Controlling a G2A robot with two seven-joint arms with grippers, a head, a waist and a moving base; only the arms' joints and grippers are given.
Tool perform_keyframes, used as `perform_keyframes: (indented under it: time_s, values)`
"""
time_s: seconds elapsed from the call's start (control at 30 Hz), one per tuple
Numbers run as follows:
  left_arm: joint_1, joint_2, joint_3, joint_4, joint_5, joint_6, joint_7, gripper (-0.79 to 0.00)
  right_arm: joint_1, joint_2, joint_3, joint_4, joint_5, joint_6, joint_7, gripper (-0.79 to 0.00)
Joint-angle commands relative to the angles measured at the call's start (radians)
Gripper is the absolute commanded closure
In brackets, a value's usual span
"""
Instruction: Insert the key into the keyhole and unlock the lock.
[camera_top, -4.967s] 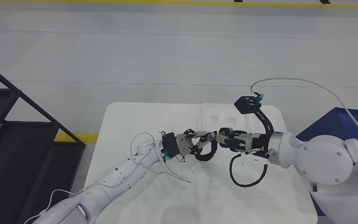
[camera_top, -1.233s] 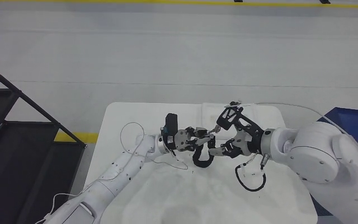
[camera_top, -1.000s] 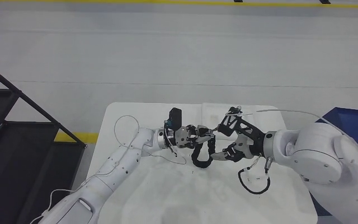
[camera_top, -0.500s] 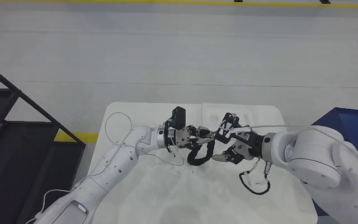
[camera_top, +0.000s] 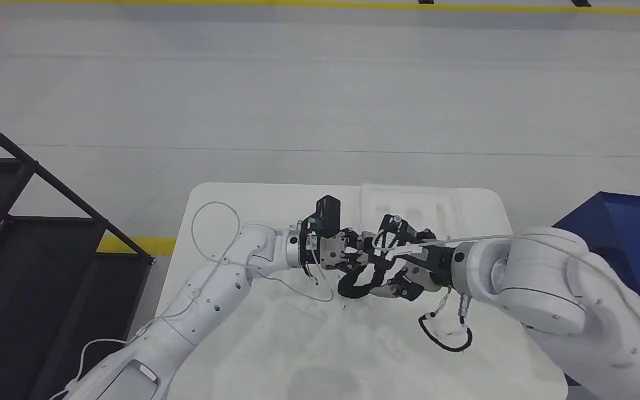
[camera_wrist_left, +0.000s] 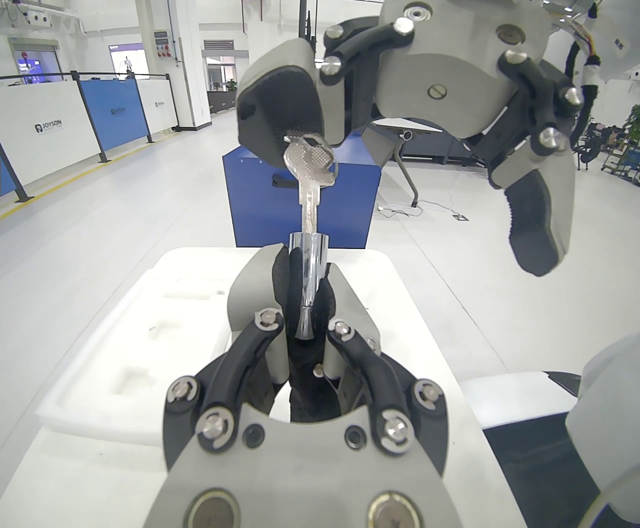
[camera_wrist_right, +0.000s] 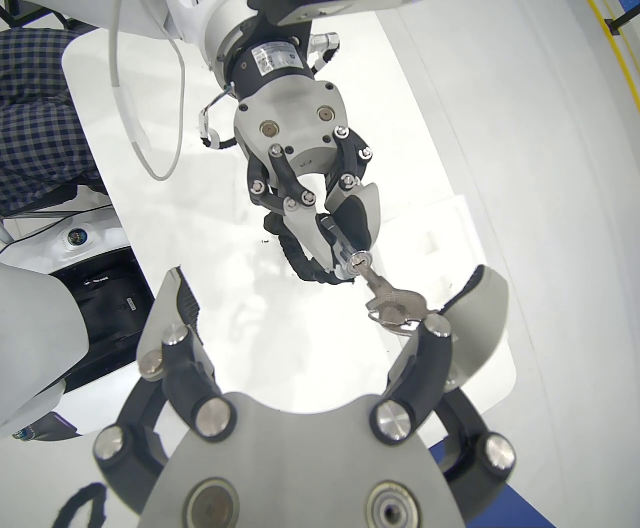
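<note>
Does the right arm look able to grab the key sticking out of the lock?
Probably yes: the right gripper is open around the key, one of its fingers right by the key's head, and nothing stands between them.

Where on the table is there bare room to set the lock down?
Two bare patches on the table: the near strip, on the robot's side of both grippers, and the far-left corner, between the left arm and the tray. The middle is crowded: left gripper shut on the lock, key in it, right gripper open around the key.
</note>
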Motion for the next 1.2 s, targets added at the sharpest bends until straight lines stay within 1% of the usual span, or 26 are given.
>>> perform_keyframes:
  time_s: [0.0, 0.27, 0.43, 0.6, 0.63, 0.7, 0.73, 0.77, 0.8, 0.83, 0.97, 1.17]
  values:
    - [-0.001, -0.003, 0.003, -0.001, 0.014, 0.003, 0.008, 0.000, 0.001, 0.000, -0.004, 0.000, 0.009, -0.005, 0.005, -0.785]
    - [-0.003, -0.011, 0.003, 0.012, 0.051, 0.003, 0.029, 0.000, 0.011, 0.001, 0.000, 0.007, 0.024, -0.015, 0.020, -0.785]
    - [0.000, -0.008, -0.007, 0.017, 0.062, 0.000, 0.034, 0.000, 0.014, 0.010, 0.021, 0.011, 0.006, -0.096, 0.039, -0.785]
    - [0.011, -0.001, -0.020, 0.007, 0.055, 0.000, 0.035, 0.000, -0.005, 0.020, 0.056, -0.001, -0.060, -0.211, -0.019, -0.785]
    - [0.013, 0.001, -0.021, 0.005, 0.054, 0.000, 0.032, 0.000, -0.014, 0.022, 0.063, -0.008, -0.072, -0.222, -0.035, -0.763]
    - [0.015, 0.004, -0.021, 0.000, 0.050, 0.000, 0.022, 0.000, -0.030, 0.026, 0.073, -0.026, -0.110, -0.245, -0.050, -0.606]
    - [0.016, 0.006, -0.021, -0.002, 0.047, 0.000, 0.018, 0.000, -0.037, 0.028, 0.076, -0.036, -0.127, -0.256, -0.056, -0.563]
    - [0.017, 0.007, -0.020, -0.004, 0.043, 0.000, 0.015, 0.000, -0.043, 0.030, 0.079, -0.046, -0.148, -0.264, -0.062, -0.465]
    - [0.018, 0.008, -0.019, -0.006, 0.039, 0.000, 0.011, 0.000, -0.050, 0.031, 0.081, -0.055, -0.169, -0.271, -0.069, -0.391]
    - [0.018, 0.009, -0.017, -0.008, 0.035, 0.000, 0.008, 0.000, -0.057, 0.032, 0.081, -0.062, -0.186, -0.277, -0.076, -0.363]
    - [0.016, 0.013, -0.009, -0.011, 0.019, 0.000, -0.004, 0.000, -0.075, 0.036, 0.075, -0.082, -0.248, -0.297, -0.081, -0.345]
    - [0.013, 0.016, 0.005, -0.009, -0.005, 0.000, -0.015, 0.000, -0.083, 0.038, 0.054, -0.097, -0.308, -0.293, -0.059, -0.345]
